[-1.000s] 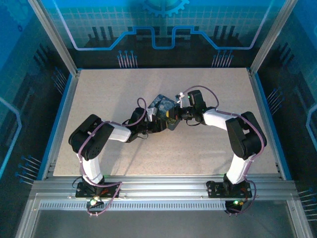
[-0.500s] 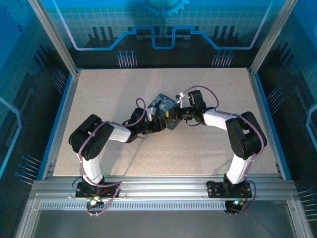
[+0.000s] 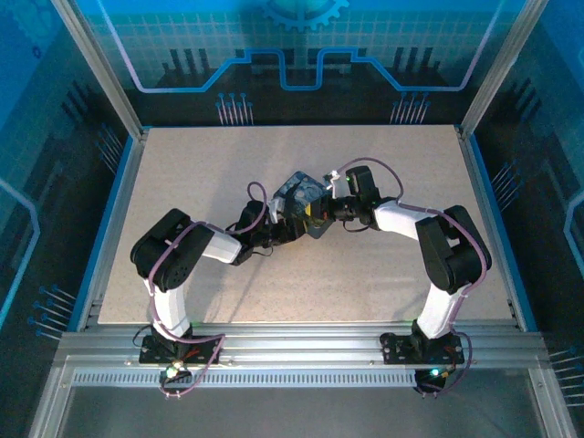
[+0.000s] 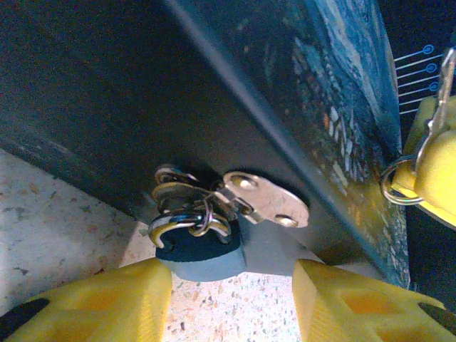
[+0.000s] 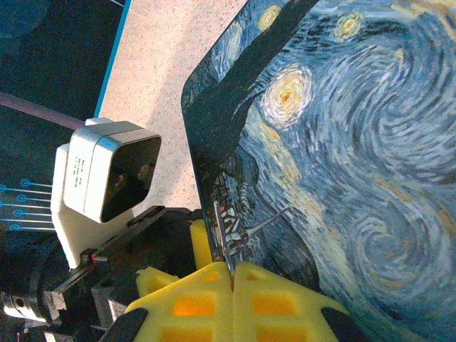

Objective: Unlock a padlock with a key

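Padlock [image 4: 201, 251] is at bottom centre of the left wrist view, its shackle through the silver hasp [image 4: 269, 208] on the Starry Night tin [image 5: 342, 142], just above the worktop [image 4: 50, 214]. Left tool [image 4: 231, 278] has its fingers apart either side of the lock. The finger at lower left is at or against the body and the other shows a gap, so it's not clamped. Right tool [image 5: 232, 274] is pressed together, apparently pinching the key [image 4: 446, 75]. The blade pokes up at the right edge of the left wrist view, key ring [image 4: 396, 184] dangling below, well apart from the lock.

Risks:
- The unclamped lock may swing on the hasp when the key pushes.
- The thin key may twist in the pads or miss the keyway.
- The ring could snag.
- The tin could slide.

Hard to tell:
- The keyway is hidden, facing away.
- The key tip is cut off by the frame.
- Can't tell whether the tin lies flat or is propped.
- In the top view the arms cover lock and key.
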`<action>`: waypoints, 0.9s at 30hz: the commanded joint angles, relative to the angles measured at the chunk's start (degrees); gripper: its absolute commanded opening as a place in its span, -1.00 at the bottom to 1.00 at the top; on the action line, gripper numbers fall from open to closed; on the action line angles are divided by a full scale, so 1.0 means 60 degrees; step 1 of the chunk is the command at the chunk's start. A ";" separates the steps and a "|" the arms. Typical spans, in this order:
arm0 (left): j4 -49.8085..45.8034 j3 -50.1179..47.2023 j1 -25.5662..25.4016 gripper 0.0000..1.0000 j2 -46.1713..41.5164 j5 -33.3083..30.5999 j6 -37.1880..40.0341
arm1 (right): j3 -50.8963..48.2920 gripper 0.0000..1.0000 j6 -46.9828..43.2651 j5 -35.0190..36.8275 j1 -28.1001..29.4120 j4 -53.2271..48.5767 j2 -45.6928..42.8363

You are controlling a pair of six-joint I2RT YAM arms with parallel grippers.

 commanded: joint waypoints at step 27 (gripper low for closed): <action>0.0642 0.0158 0.0219 -0.25 0.0408 -0.0498 -0.0456 | -0.0211 -0.93 0.0140 -0.0144 0.0100 -0.0454 -0.0045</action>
